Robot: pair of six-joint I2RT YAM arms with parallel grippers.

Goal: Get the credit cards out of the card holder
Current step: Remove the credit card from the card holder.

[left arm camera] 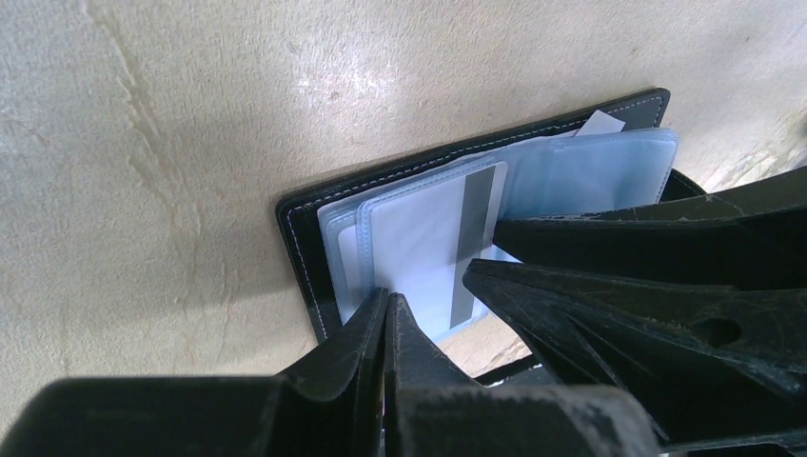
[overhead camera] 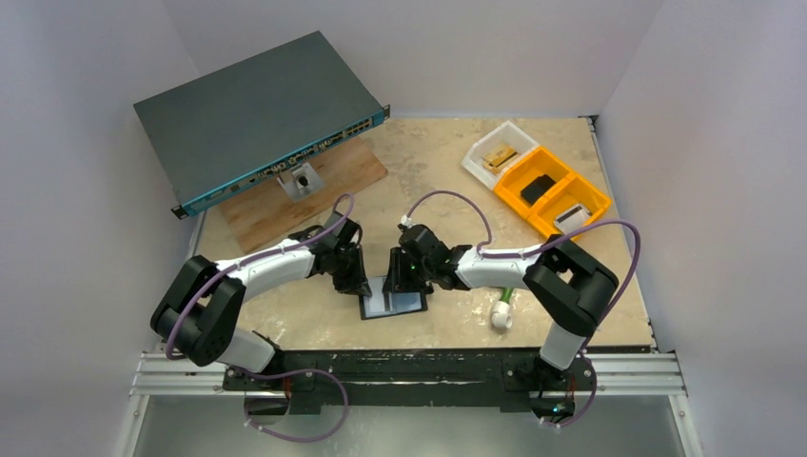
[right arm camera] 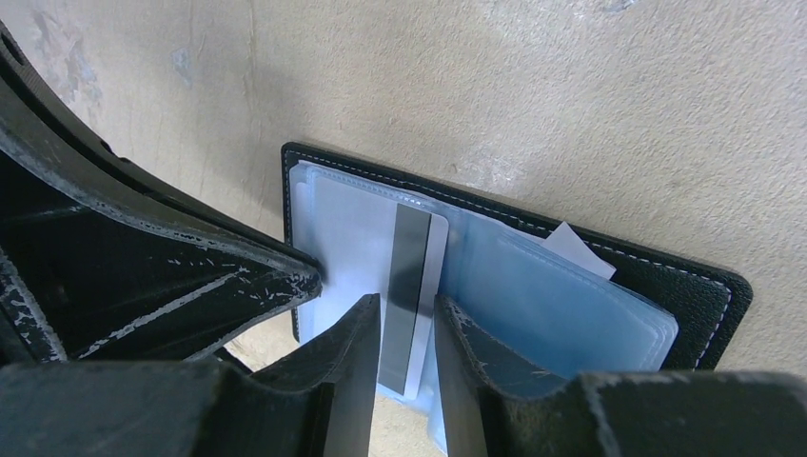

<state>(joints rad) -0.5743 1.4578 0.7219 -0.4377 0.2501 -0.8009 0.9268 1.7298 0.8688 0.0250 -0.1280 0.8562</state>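
The black card holder [overhead camera: 422,305] lies open on the table between both grippers, its clear blue sleeves [right arm camera: 561,305] fanned out. It also shows in the left wrist view [left arm camera: 300,219] and the right wrist view [right arm camera: 704,286]. A pale credit card [left arm camera: 419,238] with a dark stripe sticks partly out of a sleeve; it also shows in the right wrist view [right arm camera: 357,238]. My left gripper [left arm camera: 390,300] is shut, its tips touching the card's near corner. My right gripper [right arm camera: 407,314] is narrowly open, its fingers on either side of the card's striped end. A white slip [right arm camera: 571,248] peeks from behind the sleeves.
A big dark grey network switch [overhead camera: 257,119] sits back left on a wooden board [overhead camera: 285,209] with a small metal bracket [overhead camera: 303,181]. Orange trays [overhead camera: 557,186] and a white bin [overhead camera: 490,152] stand back right. A white-and-green piece [overhead camera: 501,314] lies near the front edge.
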